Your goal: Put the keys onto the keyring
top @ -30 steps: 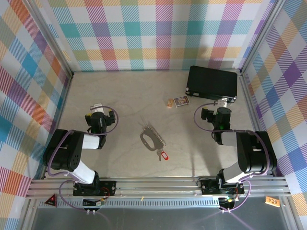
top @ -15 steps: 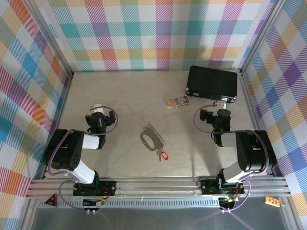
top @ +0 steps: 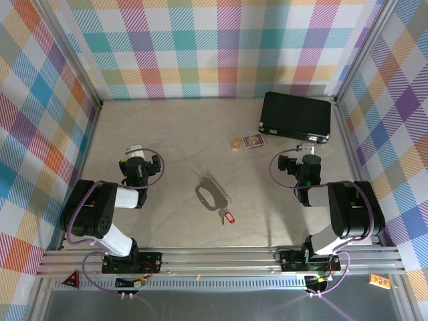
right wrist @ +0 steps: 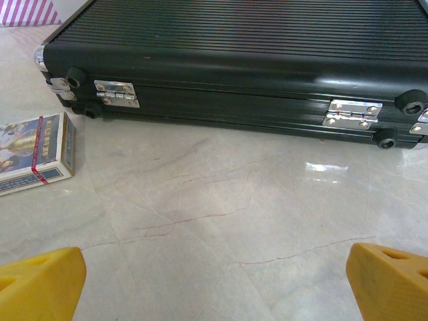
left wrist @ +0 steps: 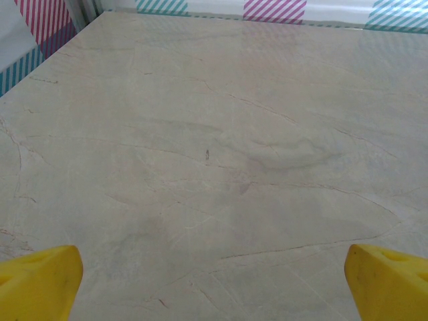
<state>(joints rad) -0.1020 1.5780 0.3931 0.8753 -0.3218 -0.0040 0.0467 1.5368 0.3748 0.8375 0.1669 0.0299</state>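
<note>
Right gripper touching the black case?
Apart. Right wrist view: bare table lies between the right gripper, jaws open, and the black case.

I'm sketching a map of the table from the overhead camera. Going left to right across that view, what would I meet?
left claw → keyring → printed card → right claw

A robot lab cell: left arm (top: 100, 214) and right arm (top: 344, 217) bolted to a near aluminium rail (top: 221, 257), checked panels (top: 200, 47) enclosing the pale worktop (top: 174, 134)
</note>
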